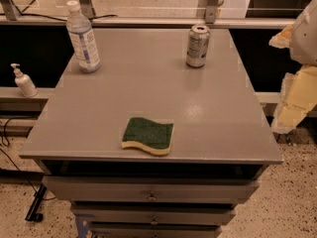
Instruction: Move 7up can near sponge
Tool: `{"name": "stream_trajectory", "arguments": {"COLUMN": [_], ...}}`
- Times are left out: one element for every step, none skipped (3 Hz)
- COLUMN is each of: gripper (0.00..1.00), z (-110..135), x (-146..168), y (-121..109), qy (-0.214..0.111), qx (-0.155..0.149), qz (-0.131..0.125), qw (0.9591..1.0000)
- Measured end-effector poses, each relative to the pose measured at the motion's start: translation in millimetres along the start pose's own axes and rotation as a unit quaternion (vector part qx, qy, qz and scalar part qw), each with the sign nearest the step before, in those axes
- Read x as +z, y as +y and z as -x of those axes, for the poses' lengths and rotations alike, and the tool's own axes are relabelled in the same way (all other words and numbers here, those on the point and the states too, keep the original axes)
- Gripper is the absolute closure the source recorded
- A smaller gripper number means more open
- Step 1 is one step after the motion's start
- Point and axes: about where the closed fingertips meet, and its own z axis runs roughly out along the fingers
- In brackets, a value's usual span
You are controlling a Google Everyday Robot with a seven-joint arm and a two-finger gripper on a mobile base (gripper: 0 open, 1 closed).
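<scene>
tool (298,78) pale, at the right edge, off the worktop (99,113); open or closed: cannot tell | 7up can (198,46) upright at worktop's far side, nearest thing to tool, not touching it | sponge (148,135) flat near front edge, farther from tool, well apart from can | water bottle (83,37) upright, farthest from tool

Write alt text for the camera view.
A 7up can stands upright at the far right of a grey table, apart from the green sponge lying near the front edge. A water bottle stands far left; the gripper hangs off the table's right side.
</scene>
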Motion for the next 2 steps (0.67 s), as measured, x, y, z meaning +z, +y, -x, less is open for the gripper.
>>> {"name": "stream_trajectory", "arguments": {"gripper": [0.00, 0.00], "z": [0.0, 3.2], "x": [0.0, 2.0], "y": [0.0, -2.9], "qy": [0.000, -0.012], "qx": [0.000, 0.000], "qz": [0.000, -0.006], "qw": [1.0000, 0.9999]}}
